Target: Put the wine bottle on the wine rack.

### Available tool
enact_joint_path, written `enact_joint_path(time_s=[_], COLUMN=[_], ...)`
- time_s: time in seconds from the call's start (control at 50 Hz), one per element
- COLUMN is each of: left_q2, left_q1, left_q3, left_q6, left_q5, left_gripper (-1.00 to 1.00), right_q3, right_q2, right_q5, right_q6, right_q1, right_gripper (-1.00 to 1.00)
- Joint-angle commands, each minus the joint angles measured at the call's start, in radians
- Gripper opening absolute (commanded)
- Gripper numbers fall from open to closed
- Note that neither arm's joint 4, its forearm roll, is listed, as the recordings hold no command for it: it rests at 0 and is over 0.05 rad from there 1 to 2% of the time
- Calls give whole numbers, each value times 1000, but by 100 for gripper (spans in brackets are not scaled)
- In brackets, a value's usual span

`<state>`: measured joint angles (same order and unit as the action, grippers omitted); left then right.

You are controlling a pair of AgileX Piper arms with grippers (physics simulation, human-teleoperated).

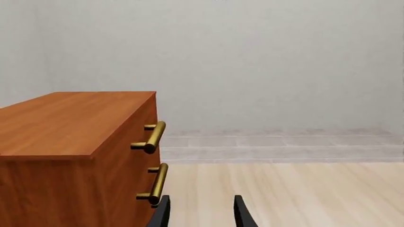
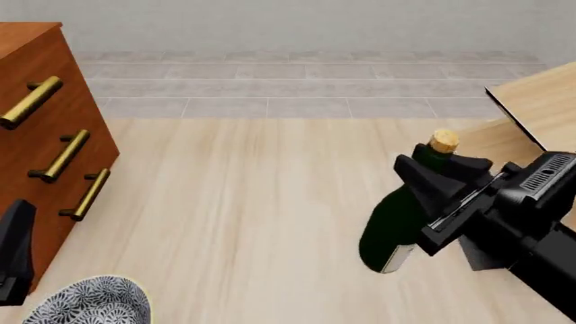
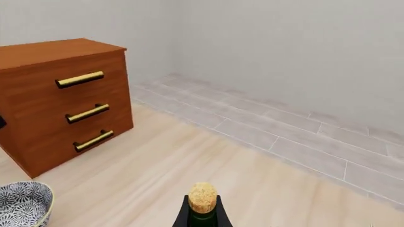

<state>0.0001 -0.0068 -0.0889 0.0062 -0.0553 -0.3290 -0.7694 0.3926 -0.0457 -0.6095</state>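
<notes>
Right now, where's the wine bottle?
Front view, right side: the wine bottle is gripped at its neck by the right gripper, just left of the wine rack.

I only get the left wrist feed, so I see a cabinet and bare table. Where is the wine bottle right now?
Observer: The right hand grips the wine bottle at the neck, just under the cork; front view shows it over the table's right side.
Operator: Is the rack anywhere near it?
Observer: Yes, the pale wine rack sits at the right edge of the front view, just beyond the bottle.
Operator: Anything near my left hand?
Observer: A blue patterned bowl lies close beside the left hand, in front of the drawer cabinet.
</notes>
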Motion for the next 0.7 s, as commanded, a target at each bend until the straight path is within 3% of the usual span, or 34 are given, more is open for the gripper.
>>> enact_joint_path(time_s=[0.02,0.1,0.12,0.2,0.28,0.48,0.7], left_q2=[0,0,0,0,0,0,0], left_q1=[1,1,1,1,2,11,13], left_q3=[-4,-2,1,6,7,-4,-11], left_q6=[-9,-12,-14,-19,-22,-30,-41], left_q5=[0,-4,-6,-12,-16,-8,-3], left_gripper=[100,100,100,100,100,100,100], right_q3=[-124,-168,-191,-257,-323,-438,-524], right_q2=[114,144,157,180,190,163,74], right_q5=[-208,-277,-313,-390,-459,-585,-678], right_q6=[85,122,100,201,231,318,401], right_q1=[129,182,217,251,306,467,580], right_gripper=[-100,-100,-100,-100,-100,-100,-100])
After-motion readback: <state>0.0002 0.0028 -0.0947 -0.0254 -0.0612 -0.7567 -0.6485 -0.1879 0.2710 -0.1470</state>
